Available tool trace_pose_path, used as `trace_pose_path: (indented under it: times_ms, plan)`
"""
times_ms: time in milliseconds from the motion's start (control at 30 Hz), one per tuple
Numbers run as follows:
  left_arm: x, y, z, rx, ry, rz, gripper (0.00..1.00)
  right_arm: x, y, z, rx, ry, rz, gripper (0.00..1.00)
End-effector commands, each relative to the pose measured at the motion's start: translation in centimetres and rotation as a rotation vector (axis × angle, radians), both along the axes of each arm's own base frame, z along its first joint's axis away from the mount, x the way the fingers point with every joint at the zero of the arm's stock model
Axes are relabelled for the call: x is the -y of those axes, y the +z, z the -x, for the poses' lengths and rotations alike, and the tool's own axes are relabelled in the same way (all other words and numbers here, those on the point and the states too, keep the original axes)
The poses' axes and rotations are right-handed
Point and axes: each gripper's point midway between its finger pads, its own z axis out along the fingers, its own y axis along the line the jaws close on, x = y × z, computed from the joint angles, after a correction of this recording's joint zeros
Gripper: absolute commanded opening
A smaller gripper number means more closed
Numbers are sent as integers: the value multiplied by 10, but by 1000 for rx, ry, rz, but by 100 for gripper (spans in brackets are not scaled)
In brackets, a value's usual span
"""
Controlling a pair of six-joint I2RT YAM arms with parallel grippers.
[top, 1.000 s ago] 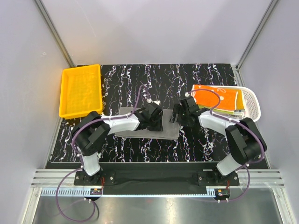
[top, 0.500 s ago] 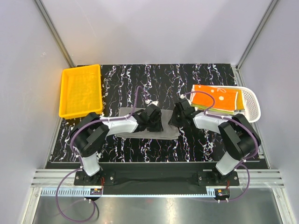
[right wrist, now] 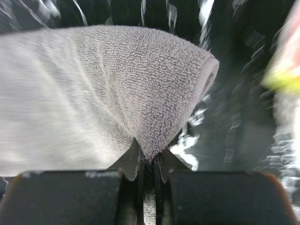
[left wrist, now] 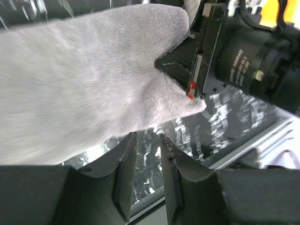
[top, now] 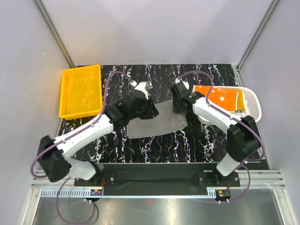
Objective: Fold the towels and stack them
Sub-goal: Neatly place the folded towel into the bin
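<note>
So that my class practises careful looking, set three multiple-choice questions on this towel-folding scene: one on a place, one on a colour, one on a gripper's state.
1. Where on the table does the yellow bin sit?
A) far left
B) near right
C) centre

2. What colour is the towel in the middle of the table?
A) orange
B) blue-white
C) grey

3. How is the right gripper?
A) wide open over bare table
B) shut on the grey towel
C) resting inside the bin

Answers:
1 A: the top view shows the bin at the table's far left corner.
2 C: the cloth between the two arms is plain grey; the orange towel lies in the white basket at the right.
3 B: the right wrist view shows the fingers pinched on a grey fold.
</note>
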Motion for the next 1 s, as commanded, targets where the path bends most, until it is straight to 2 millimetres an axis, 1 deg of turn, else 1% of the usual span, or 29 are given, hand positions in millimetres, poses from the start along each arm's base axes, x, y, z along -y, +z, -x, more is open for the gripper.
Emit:
trace_pose_path:
  times_ms: [0,33,67,100,133,167,200,233,267,300,333,367,400,433,467,500,533,567,633,667,733,767,833,867,933,967]
  plan:
    - [-29,34,-4,75,25,-36,32,30,83,-11,132,40,173,0]
    - [-35,35,-2,79,25,-47,32,38,92,-9,129,39,217,0]
    - [-40,43,-1,94,31,-34,32,38,115,-17,174,44,222,0]
    - [-46,45,-2,97,41,-35,32,40,122,-19,183,49,240,0]
    - [-49,47,-2,99,41,-38,32,47,129,-19,184,43,279,0]
    - [-51,49,-2,102,41,-37,32,48,147,-25,218,51,290,0]
    - [-53,51,-2,106,42,-37,32,48,149,-29,219,59,308,0]
    - [-55,51,-1,106,38,-42,32,53,154,-31,225,52,340,0]
    - [-56,51,-1,107,36,-46,32,55,167,-37,251,55,356,0]
    - [-56,51,-1,106,36,-49,32,57,167,-41,246,54,375,0]
    - [-58,49,0,103,36,-58,32,61,170,-41,239,51,399,0]
    - [-58,49,0,104,34,-59,32,62,181,-45,257,54,401,0]
    - [-60,49,-1,103,37,-60,32,64,182,-45,245,56,418,0]
    - [-62,48,-1,101,35,-66,32,66,186,-46,248,59,422,0]
    - [-62,48,0,102,31,-69,32,65,196,-48,267,58,419,0]
    - [-62,48,-1,103,31,-70,32,65,198,-49,263,63,424,0]
    - [-63,47,-1,103,30,-75,32,68,201,-47,255,59,443,0]
    - [-63,48,-1,103,27,-73,32,70,211,-48,271,55,445,0]
    - [-64,50,-1,109,22,-70,32,74,216,-47,267,51,468,0]
    - [-63,49,0,105,17,-70,32,74,227,-47,287,46,462,0]
    - [-63,51,-1,111,14,-68,32,77,234,-45,294,39,463,0]
    - [-63,50,-1,109,9,-68,32,78,246,-45,319,31,453,0]
    - [-63,51,-1,111,6,-66,32,81,252,-43,318,26,467,0]
    - [-62,51,0,110,-1,-64,32,83,262,-43,338,16,466,0]
    - [-61,52,-1,113,-5,-62,32,88,266,-41,329,5,491,0]
    - [-61,52,-1,113,-8,-59,32,89,274,-41,347,0,485,0]
